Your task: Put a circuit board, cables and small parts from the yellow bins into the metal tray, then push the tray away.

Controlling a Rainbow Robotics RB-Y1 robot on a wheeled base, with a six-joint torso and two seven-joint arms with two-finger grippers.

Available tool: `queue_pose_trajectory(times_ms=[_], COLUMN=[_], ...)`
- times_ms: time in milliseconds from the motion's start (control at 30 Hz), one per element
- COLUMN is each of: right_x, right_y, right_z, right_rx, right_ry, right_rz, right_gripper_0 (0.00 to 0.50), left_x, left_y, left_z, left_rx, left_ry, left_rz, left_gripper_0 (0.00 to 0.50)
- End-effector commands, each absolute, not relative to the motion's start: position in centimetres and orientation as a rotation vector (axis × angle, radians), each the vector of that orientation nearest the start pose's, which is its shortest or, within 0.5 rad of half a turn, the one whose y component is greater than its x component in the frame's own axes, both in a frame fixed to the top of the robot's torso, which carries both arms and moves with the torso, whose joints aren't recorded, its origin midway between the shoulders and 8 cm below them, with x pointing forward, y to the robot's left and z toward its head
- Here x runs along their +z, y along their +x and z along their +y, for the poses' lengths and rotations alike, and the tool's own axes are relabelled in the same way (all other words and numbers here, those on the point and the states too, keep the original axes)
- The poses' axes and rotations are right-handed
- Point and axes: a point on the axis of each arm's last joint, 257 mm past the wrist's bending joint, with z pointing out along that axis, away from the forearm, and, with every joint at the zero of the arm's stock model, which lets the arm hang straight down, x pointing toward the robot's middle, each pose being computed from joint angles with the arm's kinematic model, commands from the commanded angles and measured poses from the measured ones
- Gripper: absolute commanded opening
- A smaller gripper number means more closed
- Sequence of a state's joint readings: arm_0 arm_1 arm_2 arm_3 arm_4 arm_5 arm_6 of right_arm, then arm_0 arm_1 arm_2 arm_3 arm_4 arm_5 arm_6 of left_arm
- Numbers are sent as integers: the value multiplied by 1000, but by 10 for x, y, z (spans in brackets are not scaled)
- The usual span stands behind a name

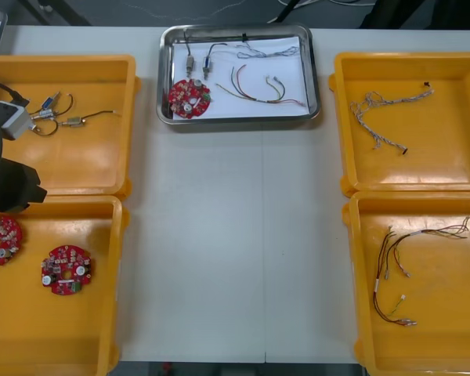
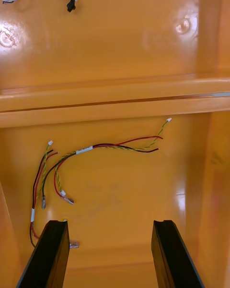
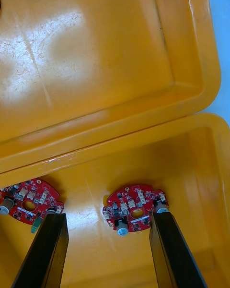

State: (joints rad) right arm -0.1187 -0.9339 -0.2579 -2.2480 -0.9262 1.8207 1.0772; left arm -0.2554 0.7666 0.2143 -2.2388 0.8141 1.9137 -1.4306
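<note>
L gripper (image 3: 108,217): fingers apart, empty, over near-left bin (image 3: 211,173). Board (image 3: 135,207) lies btwn the tips, close to one finger; 2nd board (image 3: 31,204) by the other. Tray (image 1: 239,30) mid-table, far side, w/ tray board (image 1: 189,99), cables (image 1: 258,88), small parts (image 1: 192,63) inside. R gripper (image 2: 110,223): fingers apart, empty, over near-right bin (image 2: 115,110); red/yellow cables (image 2: 86,150) lie beyond the tips.

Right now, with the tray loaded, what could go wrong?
The metal tray already sits at the table's far edge; a further push may tip it off.
The left pincer hangs open over a loose board lying off-centre toward one finger; closing might clip its edge.
The tray already holds a circuit board; another would be surplus.
The right pincer is moving over the near right bin.
</note>
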Motion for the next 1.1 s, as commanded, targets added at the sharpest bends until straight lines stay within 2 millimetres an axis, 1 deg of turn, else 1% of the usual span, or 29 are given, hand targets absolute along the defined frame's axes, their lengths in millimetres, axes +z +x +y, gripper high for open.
queue_pose_trajectory(times_ms=[33,367,800,1100], right_x=[-168,-181,-188,-193], right_y=[371,371,366,369], right_z=[-369,-363,-366,-368], right_rx=[4,44,26,28], right_ry=[134,119,75,64], right_rz=[2674,2694,2708,2686], right_gripper_0=[500,500,500,500], left_x=[-134,-134,-134,-134], left_y=[389,389,389,389], left_z=[350,350,350,350], left_rx=[137,137,137,137], left_ry=[282,282,282,282], left_rz=[2584,2584,2584,2584], left_gripper_0=[500,500,500,500])
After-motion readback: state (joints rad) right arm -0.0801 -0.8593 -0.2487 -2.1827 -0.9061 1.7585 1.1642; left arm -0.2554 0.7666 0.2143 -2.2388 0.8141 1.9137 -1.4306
